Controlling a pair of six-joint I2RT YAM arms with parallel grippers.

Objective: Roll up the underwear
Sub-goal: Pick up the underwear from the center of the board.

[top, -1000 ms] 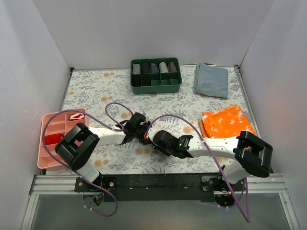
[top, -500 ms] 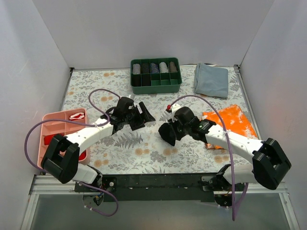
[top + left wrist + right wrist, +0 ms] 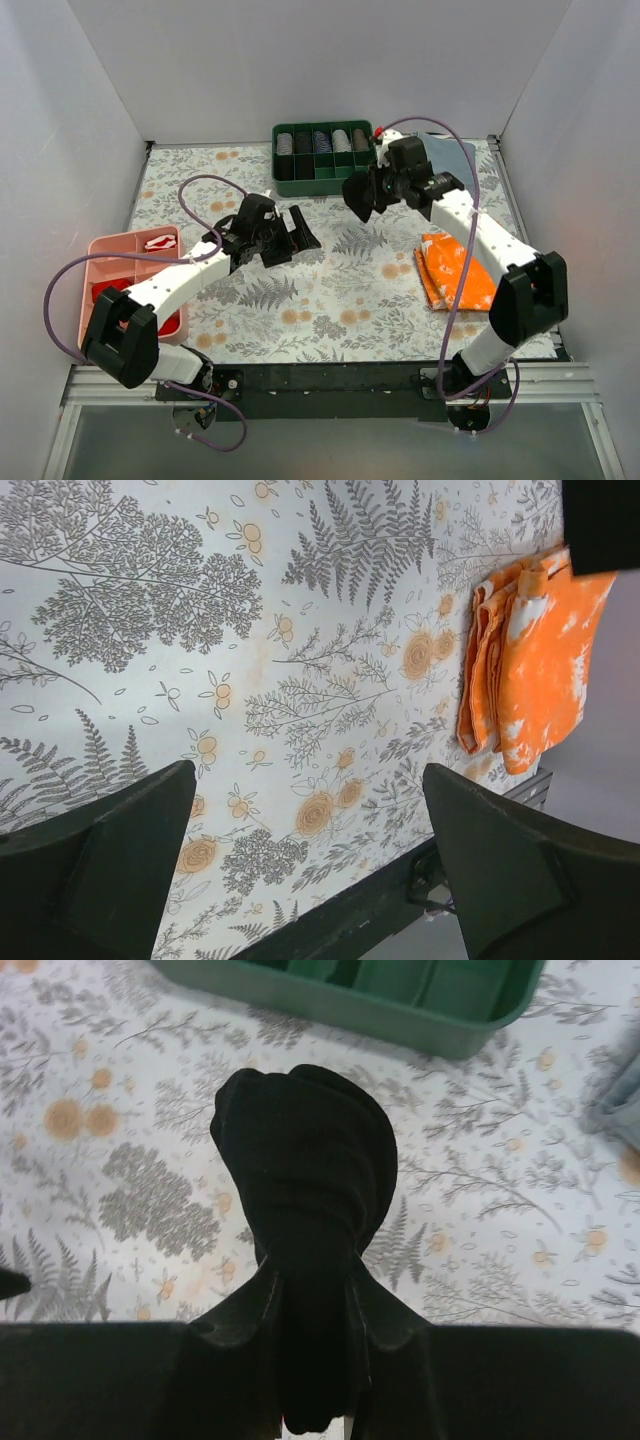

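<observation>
Right arm has swung from counter (image 3: 340,290) centre to far side. Right fingers (image 3: 315,1350) pinch rolled underwear (image 3: 305,1170), held just short of green tray (image 3: 325,188). Rolling judged done, stowing left. Left fingers (image 3: 292,238) spread, empty. Orange cloth (image 3: 465,265) and grey-blue cloth (image 3: 455,175) lie right of right fingers. Path to tray unobstructed.

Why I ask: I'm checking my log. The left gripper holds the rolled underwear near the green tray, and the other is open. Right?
The sides are swapped: the right gripper holds the rolled underwear near the green tray, and the left gripper is open. The top view shows which arm; the right wrist view shows the grip.
</observation>
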